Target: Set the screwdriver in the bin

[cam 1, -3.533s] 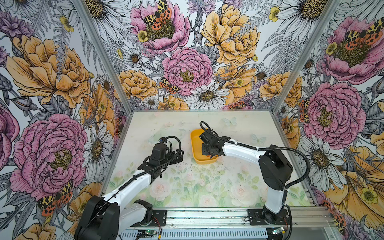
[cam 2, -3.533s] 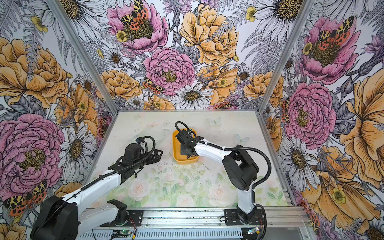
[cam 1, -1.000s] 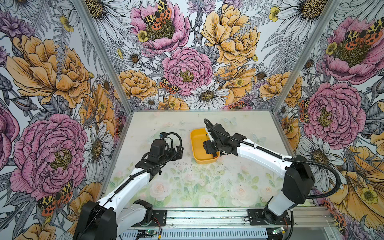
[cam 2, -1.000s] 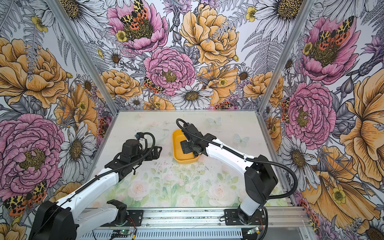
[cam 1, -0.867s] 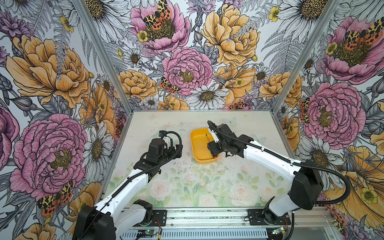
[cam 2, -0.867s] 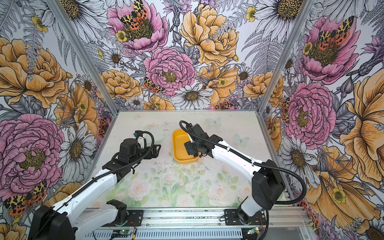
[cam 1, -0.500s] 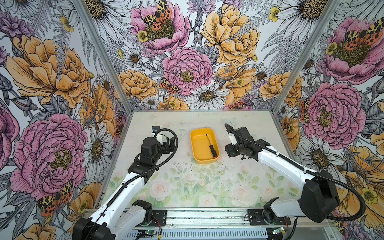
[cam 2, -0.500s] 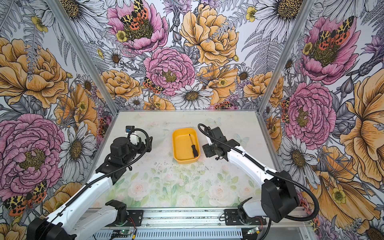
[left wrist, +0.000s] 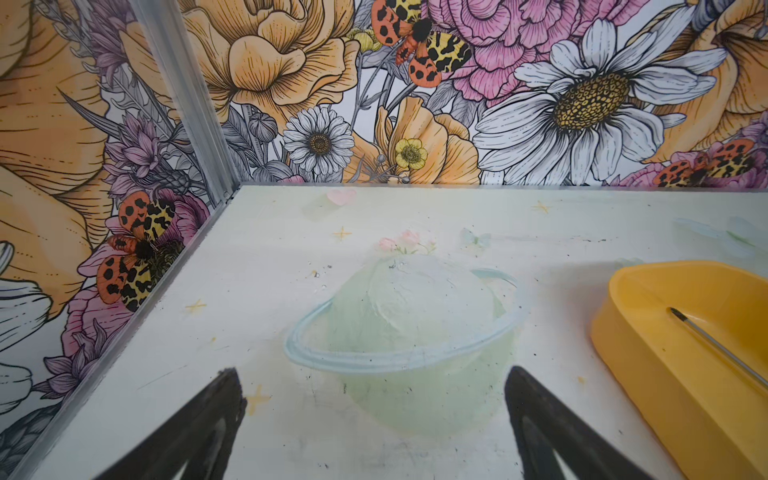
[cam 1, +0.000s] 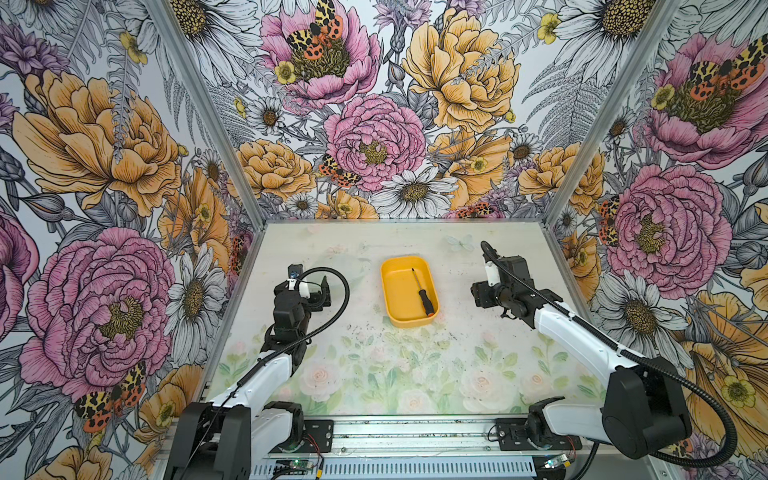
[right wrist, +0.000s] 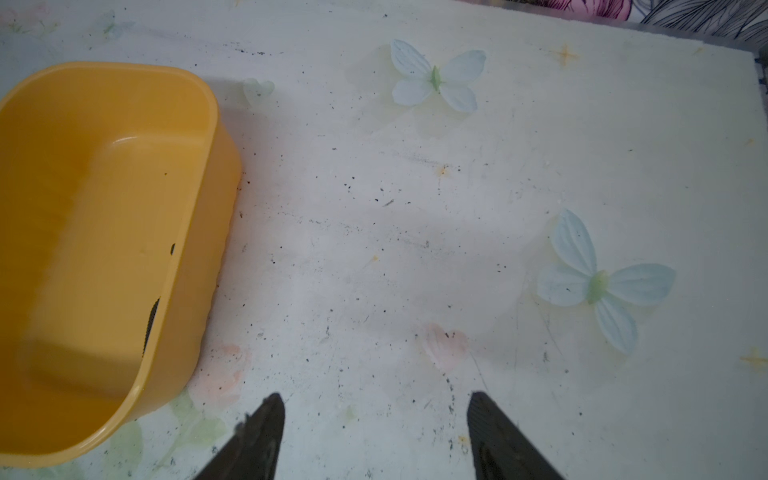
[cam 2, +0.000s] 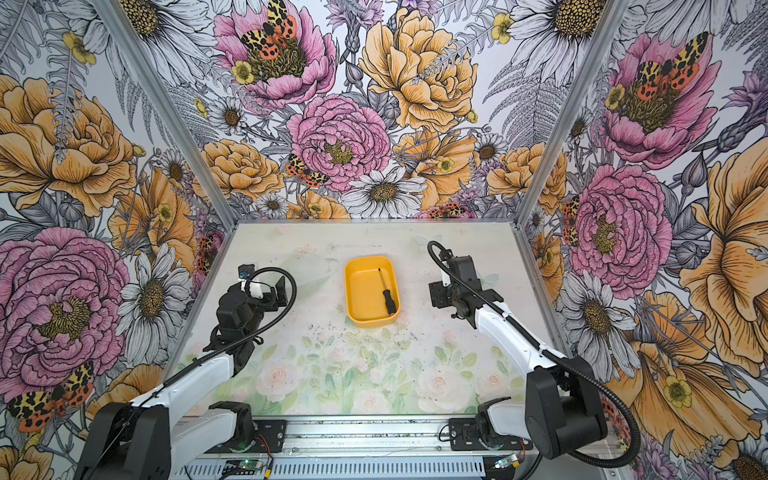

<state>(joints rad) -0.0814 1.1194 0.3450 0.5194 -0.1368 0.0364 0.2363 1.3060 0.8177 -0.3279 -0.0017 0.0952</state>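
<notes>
Screwdriver [cam 1: 424, 293] lies flat inside the bin [cam 1: 395, 291], near its right wall. Placing step looks done. Right claw [right wrist: 376, 401] is spread and empty beside the bin, left claw [left wrist: 372, 374] likewise on the bin's other side. Next move probably just parks both arms.

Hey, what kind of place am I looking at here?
Probably a robot test cell: a left arm and right arm mounted on a metal rail, flower-printed panels walling a table, one bin holding a screwdriver.
</notes>
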